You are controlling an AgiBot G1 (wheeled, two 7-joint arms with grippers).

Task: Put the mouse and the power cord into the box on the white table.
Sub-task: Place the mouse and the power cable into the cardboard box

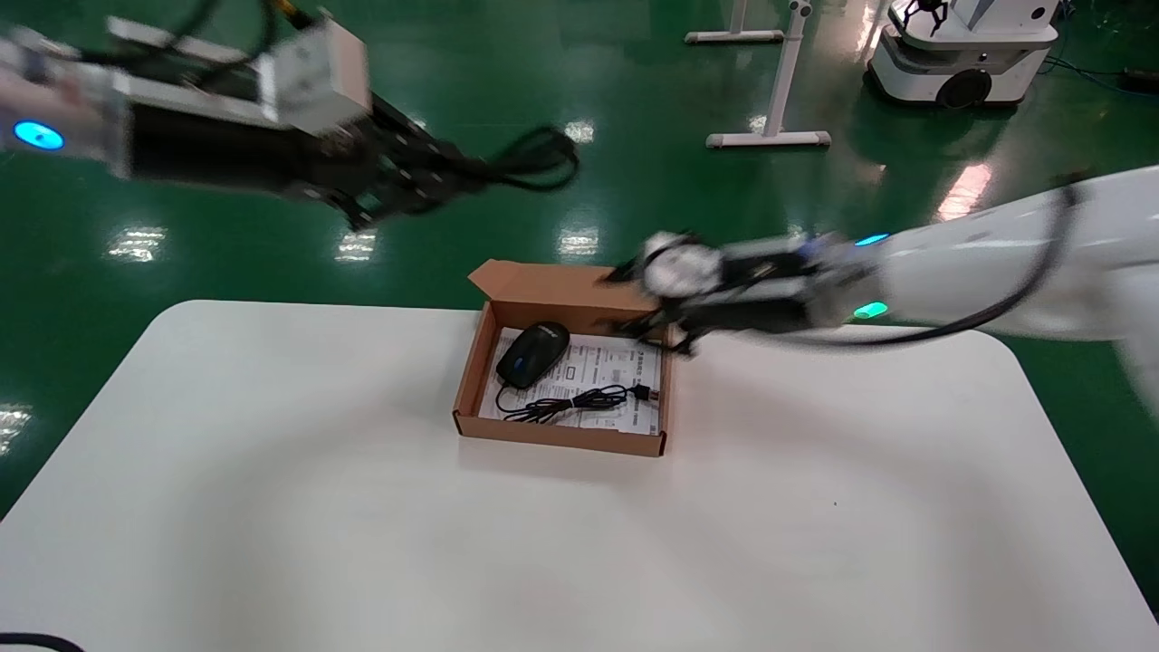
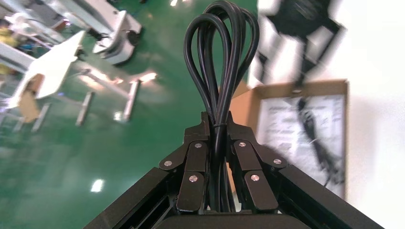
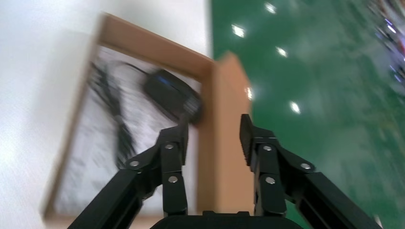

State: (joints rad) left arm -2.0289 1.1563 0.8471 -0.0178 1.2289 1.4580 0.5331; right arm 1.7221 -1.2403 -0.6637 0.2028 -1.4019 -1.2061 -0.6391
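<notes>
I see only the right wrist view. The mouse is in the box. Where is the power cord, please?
Observer: The left gripper is shut on the power cord, high above the floor beyond the white table.
Operator: And my gripper?
Observer: The right gripper is open at the far right corner of the box, by the lid flap.
Operator: Is the mouse wire inside too?
Observer: Yes, the wire lies bundled beside the mouse.

Glossy green floor [image 1: 634, 91] all around, ceiling lights glaring off it. Another white wheeled robot base [image 1: 962, 50] is parked at the far right, and a white T-foot stand [image 1: 777, 86] sits just left of it.
</notes>
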